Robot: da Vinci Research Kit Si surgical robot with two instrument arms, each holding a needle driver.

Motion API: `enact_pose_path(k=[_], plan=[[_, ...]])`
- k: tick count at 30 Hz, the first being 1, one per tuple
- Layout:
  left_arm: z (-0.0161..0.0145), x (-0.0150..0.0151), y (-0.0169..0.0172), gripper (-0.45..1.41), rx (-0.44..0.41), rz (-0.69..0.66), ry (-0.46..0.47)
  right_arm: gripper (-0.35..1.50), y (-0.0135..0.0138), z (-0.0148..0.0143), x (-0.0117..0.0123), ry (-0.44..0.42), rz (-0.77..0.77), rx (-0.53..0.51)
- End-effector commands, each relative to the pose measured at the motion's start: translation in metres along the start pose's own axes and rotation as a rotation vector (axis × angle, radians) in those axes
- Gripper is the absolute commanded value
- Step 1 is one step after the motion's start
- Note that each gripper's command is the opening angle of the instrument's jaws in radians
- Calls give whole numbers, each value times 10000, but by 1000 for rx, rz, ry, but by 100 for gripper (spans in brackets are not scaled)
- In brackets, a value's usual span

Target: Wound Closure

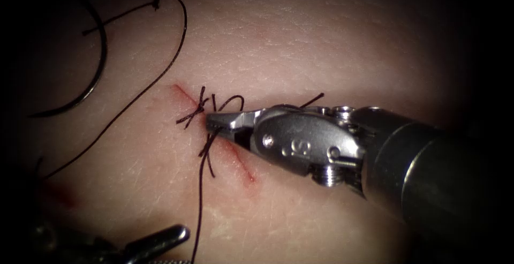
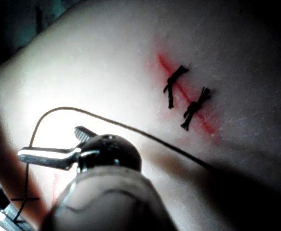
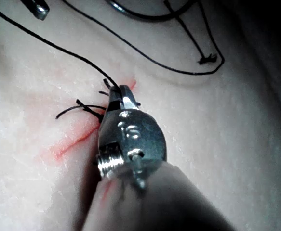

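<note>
So, wound closure progress check: two stitches are already tied across the cut (image 1: pixel 241 165), the upper knot (image 1: pixel 195 111) and the lower knot (image 1: pixel 211 146), both with short tails sticking out. The stretch of cut between and around them looks pulled together. Below the lower knot there's a length that's still just a thin red line with no stitch over it, so I'd say past halfway but not finished.

The needle (image 1: pixel 96 66) is parked flat on the tissue (image 1: pixel 321 39), well to the left of the cut. It's not in the tissue and nobody is holding it. The thread (image 1: pixel 176 55) loops away from it, swings down past the left side of the cut, and another long strand drops from the lower knot toward the bottom edge.

The right tool (image 1: pixel 215 126) sits right on the cut at the lower knot. Its fingers (image 1: pixel 230 118) look slightly apart with the strand running between them, though it's tight in there, so I wouldn't swear it isn't pinching. The left tool (image 2: pixel 48 143) hangs back, left of the cut, fingers (image 2: pixel 44 156) spread, holding nothing.

The tissue itself is pale and glossy, with faint red fluid (image 1: pixel 59 194) smeared along the cut and off to the left
</note>
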Motion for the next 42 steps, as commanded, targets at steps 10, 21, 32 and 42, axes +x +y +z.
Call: enact_pose_path(k=[10, 21, 32, 42], plan=[[11, 10, -1, 84, 14, -12, 10, -35, -4, 16, 5, 5, 3, 5], [8, 3, -2, -45, 14, -13, 17, -35, -10, 18, 15, 15, 6, 10], [-38, -29, 7, -45, -8, -19, -113, -35, -32, -13, 42, 26, 23, 3], [-81, -58, 14, -45, -27, -30, -205, 143, -30, -54, 75, 84, 231, -42]])
